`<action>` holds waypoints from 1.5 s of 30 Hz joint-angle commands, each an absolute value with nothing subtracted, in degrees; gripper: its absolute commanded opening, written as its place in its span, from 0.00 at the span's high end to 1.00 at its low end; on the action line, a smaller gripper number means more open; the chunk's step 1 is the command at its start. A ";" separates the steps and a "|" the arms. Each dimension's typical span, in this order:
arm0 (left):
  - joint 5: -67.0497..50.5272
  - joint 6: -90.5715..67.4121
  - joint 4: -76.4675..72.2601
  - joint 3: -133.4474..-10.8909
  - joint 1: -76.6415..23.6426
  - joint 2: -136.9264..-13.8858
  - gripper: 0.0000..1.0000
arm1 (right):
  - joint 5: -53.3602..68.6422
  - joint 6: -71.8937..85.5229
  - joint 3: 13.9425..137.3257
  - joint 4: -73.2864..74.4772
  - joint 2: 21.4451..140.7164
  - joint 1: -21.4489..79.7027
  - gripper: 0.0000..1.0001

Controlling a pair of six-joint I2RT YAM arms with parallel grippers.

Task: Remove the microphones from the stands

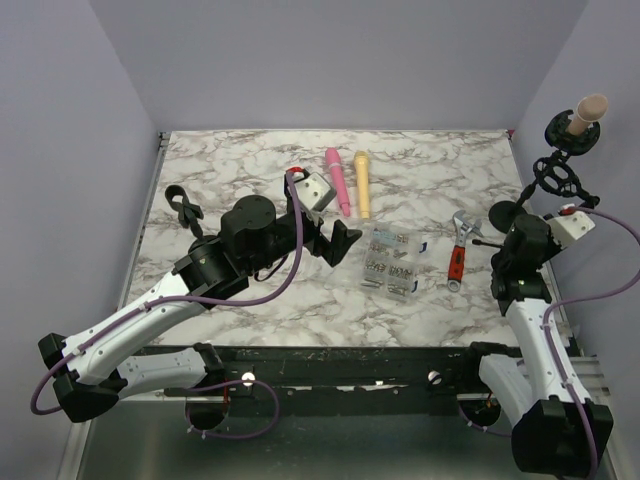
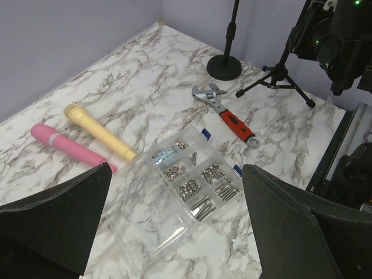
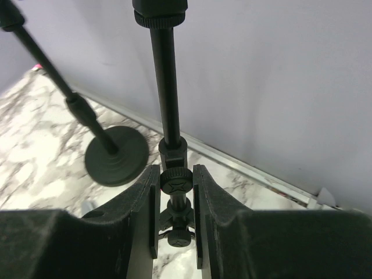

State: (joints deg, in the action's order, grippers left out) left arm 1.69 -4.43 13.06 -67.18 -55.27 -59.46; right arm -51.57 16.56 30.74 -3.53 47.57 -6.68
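Nearest us, the left hand [image 2: 175, 174] hangs wide open above the box of screws [image 2: 192, 180], holding nothing. Further right, the right hand [image 3: 174, 174] is narrowed on the stand [image 3: 164, 87], low at a knob, and seems to pinch it. The microphone [image 1: 588, 108] sits at the other stand's top, far right. We judge that tugging from so low could tip the stand, or knock the round-based one [image 3: 115, 154] beside it. The right wrist view shows this grip but no microphone; the overhead view shows the reverse.

Left tool [image 1: 345, 245] wide open, right tool [image 3: 176, 174] narrowed, both arms stretched forward
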 commanded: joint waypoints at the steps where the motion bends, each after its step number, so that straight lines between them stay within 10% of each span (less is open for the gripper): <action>1: 3.55 -3.75 14.03 -68.21 -55.72 -58.94 0.01 | -48.43 17.33 34.37 -4.40 46.01 -3.77 0.99; 15: 6.49 -2.33 13.56 -67.68 -55.65 -57.83 0.01 | -36.44 8.09 34.61 -24.01 54.39 10.01 0.99; 45: 12.96 3.07 11.73 -65.57 -55.72 -60.62 0.01 | -21.42 2.20 64.91 -63.47 113.07 2.87 0.99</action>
State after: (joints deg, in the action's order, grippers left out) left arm 10.70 1.78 12.91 -66.78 -55.27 -60.60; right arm -24.32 1.39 62.19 -51.57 109.47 4.75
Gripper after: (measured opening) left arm 0.981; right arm 0.295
